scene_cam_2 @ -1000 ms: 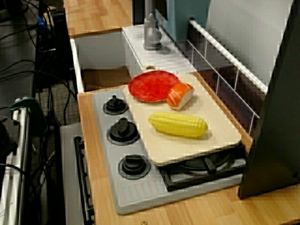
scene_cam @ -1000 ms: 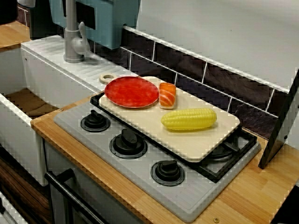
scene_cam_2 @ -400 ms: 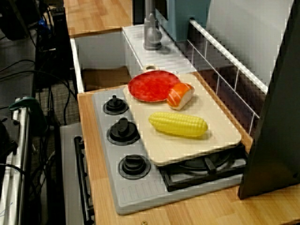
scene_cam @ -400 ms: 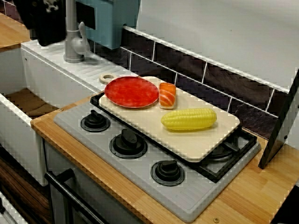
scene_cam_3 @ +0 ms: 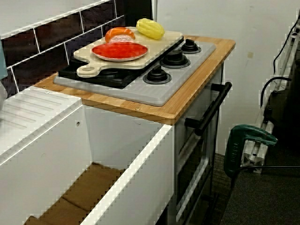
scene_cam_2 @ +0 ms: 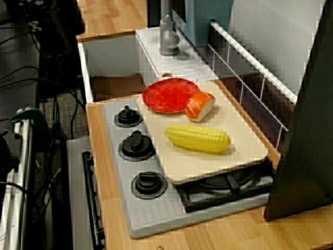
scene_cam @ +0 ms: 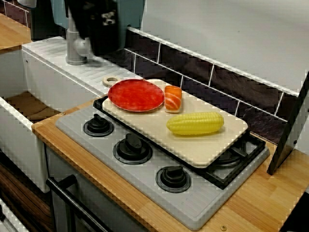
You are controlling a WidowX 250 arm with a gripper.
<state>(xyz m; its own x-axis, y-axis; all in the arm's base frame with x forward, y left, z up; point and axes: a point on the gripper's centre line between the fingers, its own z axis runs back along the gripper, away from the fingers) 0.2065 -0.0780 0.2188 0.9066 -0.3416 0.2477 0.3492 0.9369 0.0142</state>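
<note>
A black gripper (scene_cam: 102,28) shows as a dark blur near the top of the view from the front of the stove. It hangs high in the air. It is too blurry to see the fingers, so I cannot tell if they are spread or pressed together.

It is out in front of the white sink, well away from a grey metal tap (scene_cam: 76,44). The tap stands upright on the white ribbed ledge behind the deep white sink (scene_cam: 19,126), to the left of the stove. In this view the gripper hides the upper part of the tap.

Past the tap, a pale wooden cutting board (scene_cam: 203,145) lies on top of a grey stove top (scene_cam: 145,181). Three things sit on the board in a row. A round red plate (scene_cam: 136,94) is at the end near the tap. An orange and white piece of toy fish (scene_cam: 173,98) stands just beside the plate. A yellow toy corn cob (scene_cam: 195,123) lies on its side near the fish. Three black knobs (scene_cam: 132,147) sit in a line along the front of the stove top. The stove top rests in a light wooden counter (scene_cam: 256,203).

In the low view from the sink side, a green clamp (scene_cam_3: 246,143) is down by the floor.
</note>
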